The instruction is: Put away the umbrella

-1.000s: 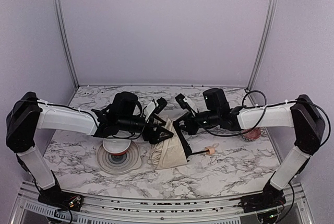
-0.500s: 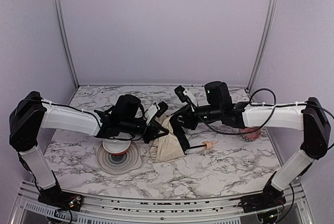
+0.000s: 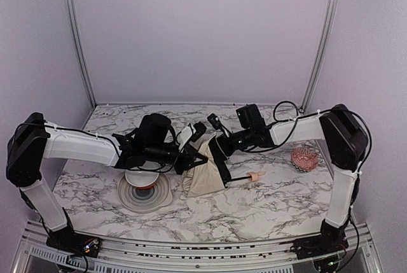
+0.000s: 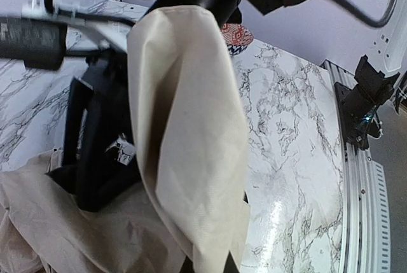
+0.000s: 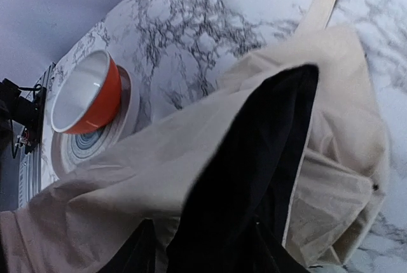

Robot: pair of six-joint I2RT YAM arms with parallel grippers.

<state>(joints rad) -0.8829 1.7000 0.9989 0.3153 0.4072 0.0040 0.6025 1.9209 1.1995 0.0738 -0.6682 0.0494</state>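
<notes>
At far left a white bowl with an orange-red outside sits on a ringed grey plate, just beside the umbrella and partly under the left arm. The left claw is pressed together on a fold of the umbrella's cream fabric, which rises as a tall peak in the left wrist view. The umbrella lies near the middle of the surface, cream cloth slumped in a heap, black lining showing. The right claw sits at its top edge. The thin shaft runs right to the tan handle. Well apart, near the right wall, lies 1 small red patterned object.

The surface is white marble with grey veins, boxed by 3 lilac walls and 2 metal posts.

Fabric fills the right wrist view, and the right claw is partly spread
</notes>
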